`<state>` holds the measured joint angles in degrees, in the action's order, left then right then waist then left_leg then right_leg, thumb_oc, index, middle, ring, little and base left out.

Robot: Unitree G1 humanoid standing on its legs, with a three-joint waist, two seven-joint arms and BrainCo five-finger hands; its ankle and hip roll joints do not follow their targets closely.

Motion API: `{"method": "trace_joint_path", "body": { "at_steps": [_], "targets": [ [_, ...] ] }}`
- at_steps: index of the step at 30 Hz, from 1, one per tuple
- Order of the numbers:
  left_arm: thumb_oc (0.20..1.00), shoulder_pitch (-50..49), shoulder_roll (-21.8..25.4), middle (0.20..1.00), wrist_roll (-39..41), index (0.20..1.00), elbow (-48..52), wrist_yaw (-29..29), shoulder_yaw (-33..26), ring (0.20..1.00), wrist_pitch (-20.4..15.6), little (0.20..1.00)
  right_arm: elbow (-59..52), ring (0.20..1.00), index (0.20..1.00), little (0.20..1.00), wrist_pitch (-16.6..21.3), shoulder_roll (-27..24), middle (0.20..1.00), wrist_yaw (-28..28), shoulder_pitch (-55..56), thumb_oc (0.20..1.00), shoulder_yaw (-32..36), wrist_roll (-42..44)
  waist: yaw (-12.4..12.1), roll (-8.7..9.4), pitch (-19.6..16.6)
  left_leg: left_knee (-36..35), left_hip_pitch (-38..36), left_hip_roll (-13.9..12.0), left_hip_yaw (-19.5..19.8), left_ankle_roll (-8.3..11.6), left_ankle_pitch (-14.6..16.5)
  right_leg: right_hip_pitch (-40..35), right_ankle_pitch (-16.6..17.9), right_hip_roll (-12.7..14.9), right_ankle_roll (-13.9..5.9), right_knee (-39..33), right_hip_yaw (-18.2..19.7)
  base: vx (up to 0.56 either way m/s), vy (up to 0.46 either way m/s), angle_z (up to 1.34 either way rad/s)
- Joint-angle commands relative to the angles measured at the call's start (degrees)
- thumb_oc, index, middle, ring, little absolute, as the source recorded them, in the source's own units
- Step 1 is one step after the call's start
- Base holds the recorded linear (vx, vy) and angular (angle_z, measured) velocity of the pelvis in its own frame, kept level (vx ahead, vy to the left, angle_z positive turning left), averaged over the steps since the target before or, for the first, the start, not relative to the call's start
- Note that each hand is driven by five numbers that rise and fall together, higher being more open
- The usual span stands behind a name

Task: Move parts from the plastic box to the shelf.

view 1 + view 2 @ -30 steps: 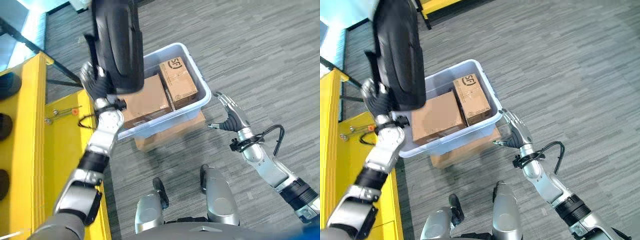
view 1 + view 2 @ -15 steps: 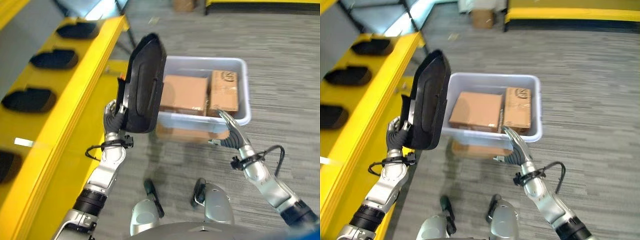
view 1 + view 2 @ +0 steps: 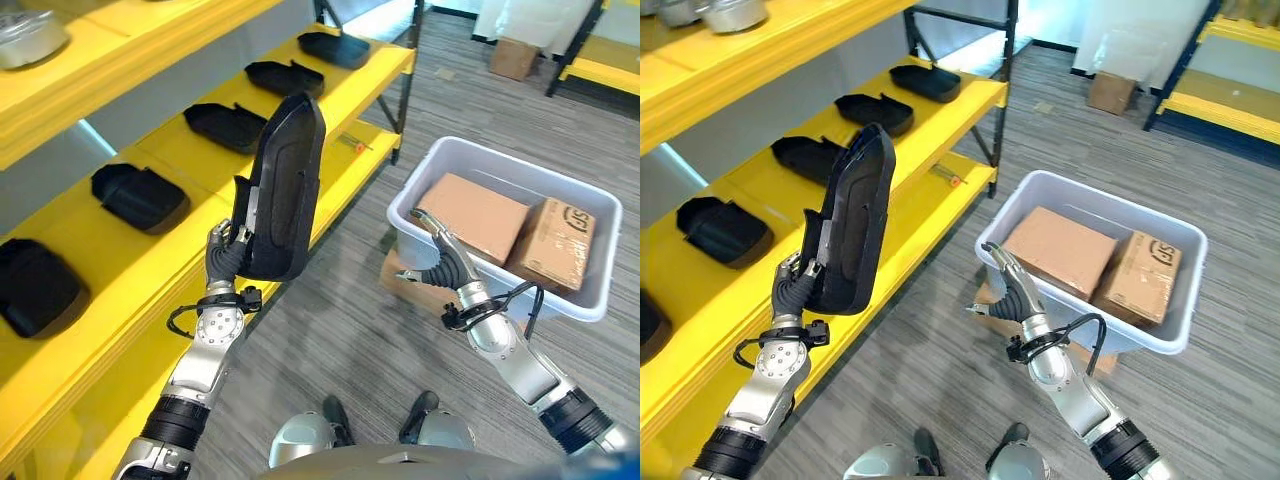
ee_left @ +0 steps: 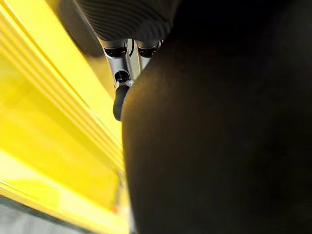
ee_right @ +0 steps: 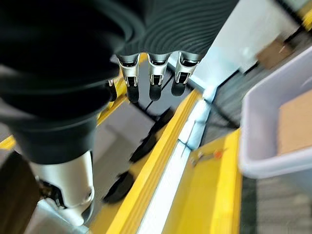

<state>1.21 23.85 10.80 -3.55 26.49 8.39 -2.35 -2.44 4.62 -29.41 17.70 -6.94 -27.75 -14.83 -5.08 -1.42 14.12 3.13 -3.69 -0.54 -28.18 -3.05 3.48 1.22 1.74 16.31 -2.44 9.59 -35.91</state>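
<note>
One long black moulded plastic part (image 3: pixel 283 190), seemingly stiff and light, stands upright pinched at its lower end by the left robot hand (image 3: pixel 226 256), right robot hand (image 3: pixel 437 262) spread.

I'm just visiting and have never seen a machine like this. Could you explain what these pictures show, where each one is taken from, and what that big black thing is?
This is a two-legged robot with two silver arms. The two wide pictures come from cameras in its head, looking down at its own arms. The two close-up pictures come from cameras on its wrists.

Its left hand is curled round the lower end of a large black plastic part and holds it upright next to a yellow shelf. Similar black parts already lie in a row on that shelf. In the left wrist picture, the dark part takes up most of the picture.

Its right hand is open and holds nothing, and it shows in front of a pale plastic box on top of a cardboard box. Inside the plastic box are two brown cardboard boxes.
</note>
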Motion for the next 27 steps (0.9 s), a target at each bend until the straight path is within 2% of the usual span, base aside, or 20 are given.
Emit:
{"method": "trace_joint_path", "body": {
  "at_steps": [1, 2, 5, 7, 9, 10, 11, 12, 13, 14, 15, 19, 21, 22, 23, 24, 25, 27],
  "targets": [
    [0.200, 0.9, 2.5, 0.200, -4.3, 0.200, 6.6, -2.8, -2.0, 0.200, -2.5, 0.200, -3.8, 1.000, 1.000, 1.000, 3.4, 1.2, 1.000, -0.8, -4.0, 1.000, -1.7, -0.3, -2.0, 0.17, -0.3, -1.0, -2.3, -3.1, 3.5, 4.22, 0.6, -5.0, -0.3, 0.9, -7.58, -0.7, -1.1, -0.10, 0.319, 0.55],
    [0.200, -0.2, 2.8, 0.200, -4.1, 0.200, 7.0, -5.1, -2.2, 0.200, -1.8, 0.200, -4.1, 1.000, 1.000, 1.000, 3.3, 2.0, 1.000, -1.3, -4.8, 1.000, -2.7, -0.3, -3.6, 0.24, 0.0, -2.6, -2.5, -1.8, 4.5, 3.79, 0.4, -5.2, 4.1, 3.3, -9.67, -2.0, -2.1, -0.09, 0.334, 0.49],
    [0.200, -0.1, 3.1, 0.200, -3.1, 0.200, 5.3, -8.0, -1.1, 0.200, -0.4, 0.200, -4.2, 1.000, 1.000, 1.000, 3.3, 2.6, 1.000, 0.9, -4.8, 1.000, -3.1, 0.0, -3.8, 0.33, 0.1, -3.7, -2.3, 0.4, 8.8, 2.70, 1.0, -4.5, 6.6, 3.3, -11.18, -2.5, 2.7, -0.02, 0.201, 0.52],
    [0.200, 0.3, 3.5, 0.200, -3.7, 0.200, 3.9, -7.7, 0.5, 0.200, 0.1, 0.200, -4.3, 1.000, 1.000, 1.000, 4.2, 3.0, 1.000, 1.8, -4.5, 1.000, -2.9, 2.6, -3.2, 0.54, 0.0, -4.4, -2.2, 1.3, 12.3, 1.90, 1.2, -3.6, 6.7, 2.1, -11.41, -2.1, 7.6, 0.02, 0.127, 1.03],
    [0.200, 0.6, 3.6, 0.200, -3.6, 0.200, 2.9, -8.1, 1.3, 0.200, 0.5, 0.200, -4.0, 1.000, 1.000, 1.000, 4.8, 3.4, 1.000, 1.9, -4.0, 1.000, -2.3, 3.8, -2.7, 0.59, -0.2, -4.9, -2.3, 1.9, 14.3, 1.40, 1.2, -3.0, 6.1, 1.4, -11.34, -1.4, 10.8, 0.00, 0.110, 0.88],
    [0.200, 0.7, 3.5, 0.200, -3.6, 0.200, 2.0, -8.6, 1.6, 0.200, 0.3, 0.200, -3.9, 1.000, 1.000, 1.000, 5.2, 3.5, 1.000, 2.2, -3.7, 1.000, -1.7, 4.3, -2.3, 0.66, -0.3, -5.2, -1.6, 2.3, 15.0, 0.85, 0.2, -2.3, 6.2, 0.6, -10.35, -1.4, 12.4, 0.01, 0.128, 0.80],
    [0.200, 0.9, 3.3, 0.200, -3.7, 0.200, 0.5, -9.9, 2.4, 0.200, -0.3, 0.200, -3.9, 1.000, 1.000, 1.000, 4.8, 3.7, 1.000, 3.3, -2.7, 1.000, -0.4, 5.3, -0.9, 0.59, -0.8, -6.0, -1.6, 3.0, 18.2, 0.19, -0.1, -1.4, 4.8, -2.3, -9.92, 0.0, 18.3, 0.05, 0.116, 0.90],
    [0.200, 0.9, 3.1, 0.200, -3.7, 0.200, -0.1, -10.7, 2.7, 0.200, -0.4, 0.200, -4.0, 1.000, 1.000, 1.000, 4.6, 3.6, 1.000, 3.5, -1.9, 1.000, 0.6, 5.9, 0.0, 0.59, -1.1, -6.6, -1.4, 3.5, 20.3, -0.22, -0.4, -1.0, 3.7, -4.3, -9.60, 1.2, 21.7, 0.19, 0.133, 1.96],
    [0.200, 0.4, 2.7, 0.200, -3.6, 0.200, -0.6, -11.2, 3.0, 0.200, -0.6, 0.200, -4.3, 1.000, 1.000, 1.000, 5.0, 3.2, 1.000, 3.3, -0.4, 1.000, 2.4, 6.2, 1.1, 0.80, -2.0, -7.5, -0.9, 4.2, 23.6, -0.82, -1.2, -0.6, 0.9, -9.4, -8.65, 2.8, 26.8, 0.23, 0.139, 2.18],
    [0.200, -1.2, 2.0, 0.200, -3.6, 0.200, -0.4, -10.7, 2.6, 0.200, -1.2, 0.200, -5.0, 1.000, 1.000, 1.000, 5.5, 2.8, 1.000, 2.4, 1.1, 1.000, 4.0, 7.0, 1.6, 1.29, -2.3, -7.8, -1.0, 5.4, 25.6, -1.00, -1.4, 0.0, -0.6, -13.0, -7.70, 4.0, 28.2, 0.20, 0.114, 2.13],
    [0.200, -1.5, 1.9, 0.200, -3.6, 0.200, -0.2, -10.7, 2.5, 0.200, -1.2, 0.200, -5.2, 1.000, 1.000, 1.000, 5.6, 2.7, 1.000, 2.3, 1.3, 1.000, 4.2, 7.1, 1.6, 1.36, -2.3, -7.8, -1.1, 5.5, 25.8, -0.98, -1.4, 0.1, -0.8, -13.4, -7.55, 4.1, 28.2, 0.17, 0.088, 0.85],
    [0.200, -5.5, 0.8, 0.200, -2.4, 0.200, 0.8, -9.5, 1.7, 0.200, -1.1, 0.200, -5.5, 1.000, 1.000, 1.000, 6.6, 1.4, 1.000, 1.0, 2.5, 1.000, 5.0, 8.2, 1.4, 2.04, -1.7, -7.4, -1.7, 7.3, 27.7, -0.56, -1.5, -0.4, -3.0, -17.1, -4.88, 0.3, 27.5, 0.15, 0.025, 0.12],
    [0.200, -7.4, 0.1, 0.200, -2.4, 0.200, 0.0, -9.8, 1.7, 0.200, -2.8, 0.200, -4.9, 1.000, 1.000, 1.000, 6.2, 1.1, 1.000, 1.2, 2.5, 1.000, 5.0, 9.5, 2.2, 2.10, -1.1, -7.0, -2.3, 8.2, 29.7, -0.74, -1.1, 2.3, 0.3, -18.4, -5.48, -1.6, 30.6, 0.16, -0.052, 0.23],
    [0.200, -7.7, 0.1, 0.200, -2.3, 0.200, 0.0, -9.8, 1.7, 0.200, -3.0, 0.200, -4.2, 1.000, 1.000, 1.000, 6.6, 1.1, 1.000, 1.1, 2.6, 1.000, 5.1, 9.7, 2.4, 2.01, -0.9, -6.9, -2.2, 8.2, 30.3, -0.75, -1.2, 2.5, 0.0, -18.9, -5.31, -1.8, 31.4, 0.18, -0.086, 0.44],
    [0.200, -7.6, 0.0, 0.200, -2.5, 0.200, -0.2, -9.6, 1.8, 0.200, -2.9, 0.200, -3.3, 1.000, 1.000, 1.000, 7.1, 1.1, 1.000, 0.6, 2.6, 1.000, 5.1, 10.3, 2.5, 2.07, -0.8, -6.7, -2.1, 8.6, 31.4, -0.84, -1.3, 2.7, 0.5, -19.2, -5.26, -2.4, 32.6, 0.13, -0.082, 0.75],
    [0.200, -7.7, -0.1, 0.200, -2.8, 0.200, -0.7, -9.6, 1.7, 0.200, -3.6, 0.200, -2.5, 1.000, 1.000, 1.000, 7.5, 1.3, 1.000, 0.2, 2.5, 1.000, 5.2, 10.4, 2.5, 2.05, -0.8, -6.4, -2.0, 8.6, 31.5, -0.81, -1.2, 3.4, 1.4, -18.8, -5.67, -1.9, 32.3, 0.22, -0.155, 0.92],
    [0.200, -7.6, 0.1, 0.200, -3.4, 0.200, -1.1, -8.8, 1.7, 0.200, -3.3, 0.200, -0.5, 1.000, 1.000, 1.000, 9.0, 1.6, 1.000, -0.2, 2.2, 1.000, 4.5, 10.8, 2.1, 1.62, -0.7, -5.7, -1.8, 8.0, 31.4, -0.46, -1.2, 3.6, 0.7, -18.1, -5.53, -1.3, 30.8, 0.26, -0.180, 0.84],
    [0.200, -7.8, 0.2, 0.200, -3.3, 0.200, -0.7, -8.3, 1.5, 0.200, -2.7, 0.200, -0.4, 1.000, 1.000, 1.000, 9.3, 1.9, 1.000, -0.4, 2.3, 1.000, 4.3, 10.9, 1.9, 1.46, -1.0, -4.9, -1.6, 7.9, 31.1, -0.26, -1.0, 2.1, -0.4, -17.9, -4.98, -2.2, 29.9, 0.26, -0.162, 0.39]
  ]
}}
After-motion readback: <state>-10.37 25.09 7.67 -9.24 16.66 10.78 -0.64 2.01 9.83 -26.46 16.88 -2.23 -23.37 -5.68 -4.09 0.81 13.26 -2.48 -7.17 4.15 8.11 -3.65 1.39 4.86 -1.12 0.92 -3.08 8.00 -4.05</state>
